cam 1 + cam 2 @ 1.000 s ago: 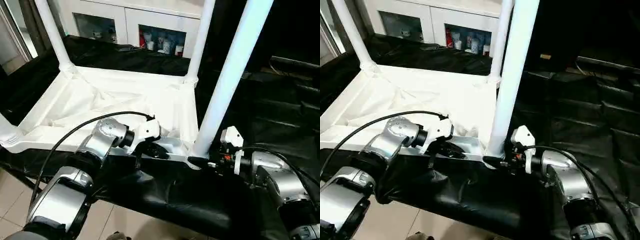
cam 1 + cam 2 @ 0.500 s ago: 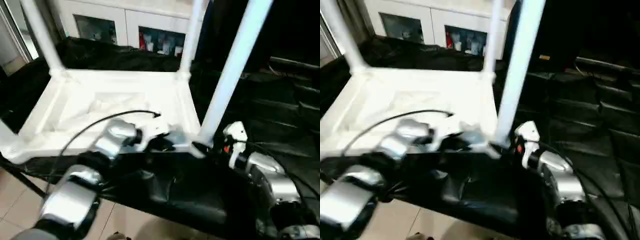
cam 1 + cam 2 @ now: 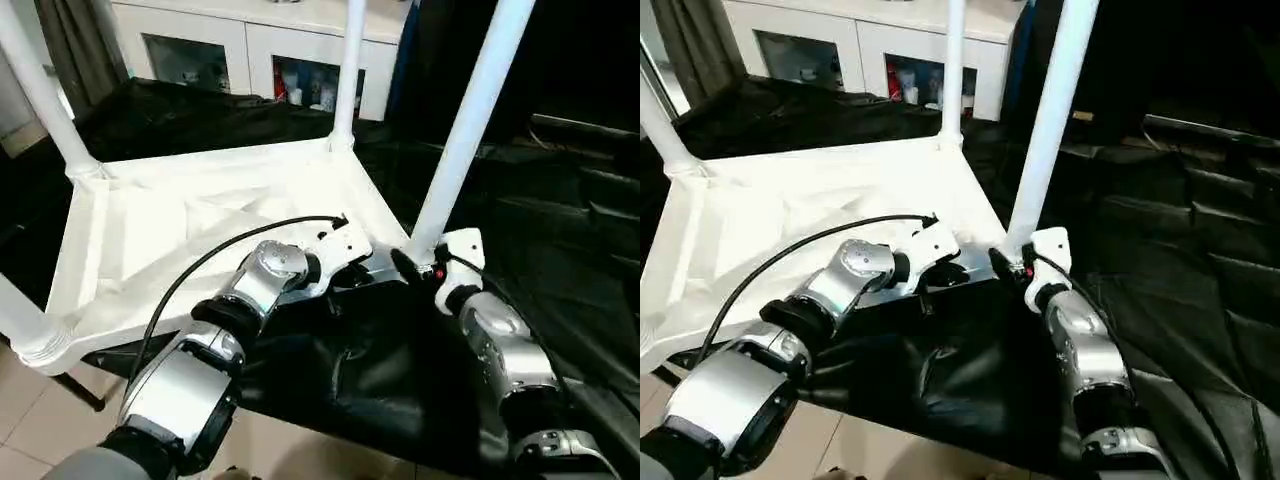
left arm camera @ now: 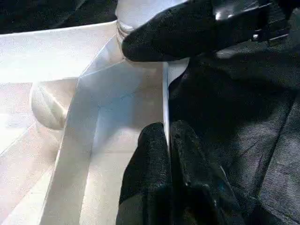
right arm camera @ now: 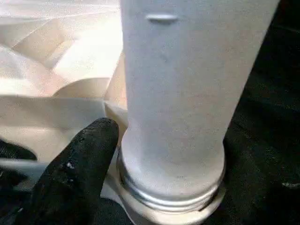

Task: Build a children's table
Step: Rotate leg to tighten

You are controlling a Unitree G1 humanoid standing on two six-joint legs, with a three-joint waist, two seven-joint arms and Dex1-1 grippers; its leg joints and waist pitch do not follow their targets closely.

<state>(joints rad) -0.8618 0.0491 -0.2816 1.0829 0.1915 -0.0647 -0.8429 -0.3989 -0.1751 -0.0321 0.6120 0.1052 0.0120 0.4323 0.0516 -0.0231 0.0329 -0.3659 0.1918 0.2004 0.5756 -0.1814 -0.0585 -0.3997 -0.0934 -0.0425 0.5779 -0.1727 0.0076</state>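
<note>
Pinching table top [image 3: 200, 215] rim, left fingers [image 4: 157, 154] clamp shut.

Both forearms are built from rounded silver segments joined by black collars. The left arm [image 3: 190, 370] fills the lower left of the frame; a thin black cable [image 3: 200, 270] arcs above it to a white wrist housing [image 3: 345, 245]. The right arm [image 3: 505, 350], lower right, carries a white wrist housing [image 3: 460, 245] with a small red mark.

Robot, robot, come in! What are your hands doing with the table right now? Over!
Left end effector shut on table top's rim. Right end effector at near right leg's base, grip unclear. All four legs standing. Nothing blocking.
</note>
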